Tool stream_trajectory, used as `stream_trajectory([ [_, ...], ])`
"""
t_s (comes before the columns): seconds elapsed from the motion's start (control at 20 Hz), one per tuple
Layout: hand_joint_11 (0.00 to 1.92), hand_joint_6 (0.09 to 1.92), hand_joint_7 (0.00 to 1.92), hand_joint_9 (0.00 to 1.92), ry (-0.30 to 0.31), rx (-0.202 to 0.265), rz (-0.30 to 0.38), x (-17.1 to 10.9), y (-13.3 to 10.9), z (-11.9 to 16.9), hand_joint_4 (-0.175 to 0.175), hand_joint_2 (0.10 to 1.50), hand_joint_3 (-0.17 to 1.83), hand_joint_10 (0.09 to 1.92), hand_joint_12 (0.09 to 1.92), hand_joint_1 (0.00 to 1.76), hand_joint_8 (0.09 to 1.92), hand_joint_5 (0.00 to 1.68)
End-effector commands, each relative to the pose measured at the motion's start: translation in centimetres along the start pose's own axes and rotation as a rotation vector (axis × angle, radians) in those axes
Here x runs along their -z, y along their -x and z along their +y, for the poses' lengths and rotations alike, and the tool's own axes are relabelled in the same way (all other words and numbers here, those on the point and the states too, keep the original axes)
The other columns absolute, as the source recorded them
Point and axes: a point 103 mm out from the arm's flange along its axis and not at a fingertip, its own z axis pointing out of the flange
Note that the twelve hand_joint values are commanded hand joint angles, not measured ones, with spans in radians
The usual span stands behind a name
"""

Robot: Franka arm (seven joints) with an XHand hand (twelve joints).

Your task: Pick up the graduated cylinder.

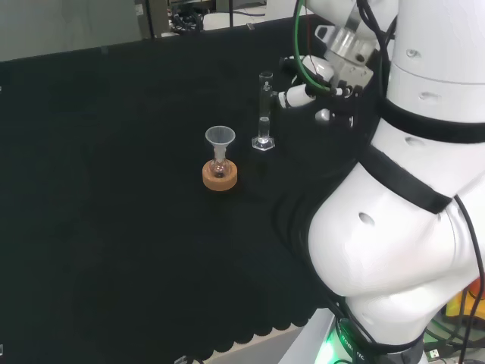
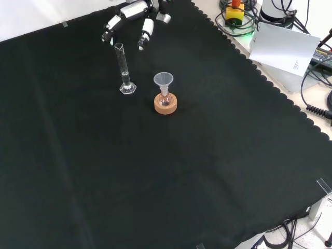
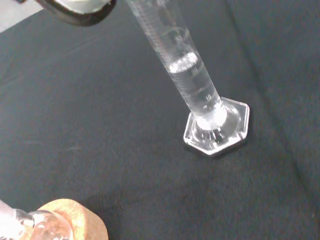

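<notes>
A clear graduated cylinder (image 1: pixel 264 114) (image 2: pixel 124 72) (image 3: pixel 192 75) stands upright on its six-sided foot on the black cloth, with a little clear liquid in its lower part. My hand (image 1: pixel 307 95) (image 2: pixel 132 18) hovers just to the right of the cylinder's top in the head view, and beyond it in the front view. Its fingers (image 2: pixel 146 32) are relaxed and spread, pointing toward the cylinder without touching it. A blurred part of the hand (image 3: pixel 80 10) shows in the wrist view.
A small flask with a clear funnel (image 1: pixel 220 144) (image 2: pixel 163 85) in its neck sits on a cork ring (image 1: pixel 220 176) (image 2: pixel 166 104) (image 3: pixel 67 220), close to the cylinder. Cables and a white sheet (image 2: pixel 282 46) lie past the cloth's scalloped edge.
</notes>
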Motion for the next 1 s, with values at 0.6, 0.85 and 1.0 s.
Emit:
stream_trajectory([
  [0.6, 0.33, 0.09, 0.27, 0.52, 0.018, 0.148, 0.312, -4.2, 1.0, 2.8, -0.039, 0.61, 0.53, 0.59, 1.35, 0.93, 0.65, 0.41],
  [0.85, 0.33, 0.09, 0.29, 0.54, 0.028, 0.176, 0.380, -5.2, 0.7, 3.3, -0.038, 0.60, 0.57, 0.58, 1.34, 1.03, 0.64, 0.43],
  [1.0, 0.35, 0.09, 0.36, 0.60, 0.052, 0.191, 0.435, -5.6, 0.7, 3.5, -0.039, 0.58, 0.63, 0.56, 1.32, 1.05, 0.63, 0.46],
])
